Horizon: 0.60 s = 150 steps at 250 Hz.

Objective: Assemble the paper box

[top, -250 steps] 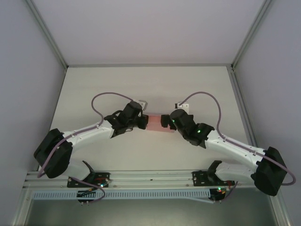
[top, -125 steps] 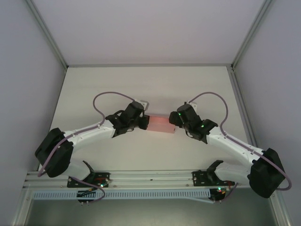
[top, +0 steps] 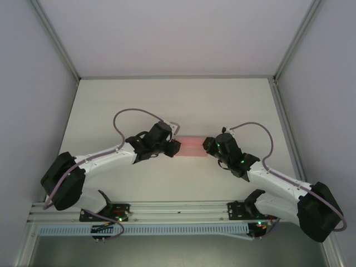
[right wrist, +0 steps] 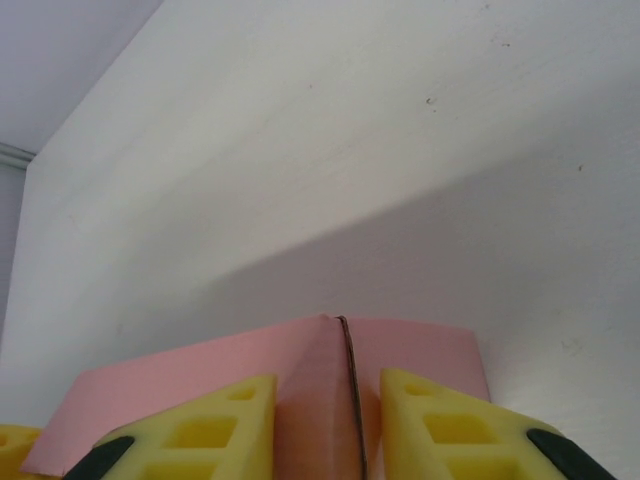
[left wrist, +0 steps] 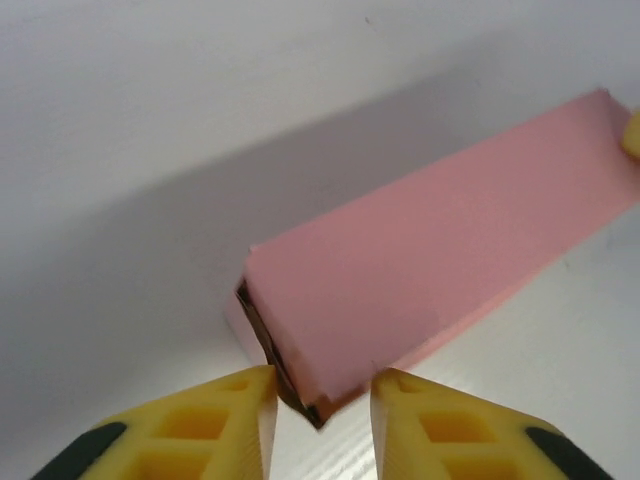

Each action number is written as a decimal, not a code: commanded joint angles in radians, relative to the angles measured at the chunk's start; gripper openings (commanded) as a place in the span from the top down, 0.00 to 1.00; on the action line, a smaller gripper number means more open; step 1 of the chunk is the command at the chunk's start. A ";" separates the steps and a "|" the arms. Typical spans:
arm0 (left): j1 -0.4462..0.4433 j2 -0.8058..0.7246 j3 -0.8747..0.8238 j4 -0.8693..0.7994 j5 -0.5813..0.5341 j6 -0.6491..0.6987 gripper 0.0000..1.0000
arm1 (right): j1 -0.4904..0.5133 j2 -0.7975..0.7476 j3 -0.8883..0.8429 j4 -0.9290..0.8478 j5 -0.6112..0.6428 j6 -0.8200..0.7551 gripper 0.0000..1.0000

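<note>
Two hands bracket the box [top: 191, 146] mid-tabletop [top: 167, 105], its long axis running nine to three. My right hand [top: 207, 146] is closing on its three-o'clock end. My left hand [top: 175, 147] straddles the nine-o'clock corner, equally near; grip unclear.

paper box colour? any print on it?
The paper box is plain pink with no print visible. The left wrist view shows it best.

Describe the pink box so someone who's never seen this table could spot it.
On the white table, look to the middle, where the left tool and right tool face each other. The paper box is the flat pink rectangle lying between them, the sole pink thing beside those black tools.
</note>
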 commanded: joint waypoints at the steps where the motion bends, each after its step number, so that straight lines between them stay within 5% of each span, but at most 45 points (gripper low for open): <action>1: -0.012 -0.027 0.020 -0.120 0.046 0.037 0.62 | 0.005 0.035 -0.067 -0.185 -0.034 0.027 0.75; 70: -0.007 -0.087 0.067 -0.174 0.060 0.005 0.50 | 0.019 0.082 -0.052 -0.206 -0.021 0.040 0.82; 87: 0.014 -0.101 0.086 -0.184 0.063 -0.040 0.31 | 0.024 0.087 -0.050 -0.211 -0.016 0.035 0.84; 119: 0.101 -0.102 0.098 -0.176 0.109 -0.117 0.20 | 0.029 0.093 -0.046 -0.219 0.000 0.020 0.89; 150: 0.206 -0.065 0.075 -0.085 0.230 -0.148 0.24 | 0.029 0.100 -0.041 -0.211 0.008 -0.002 0.92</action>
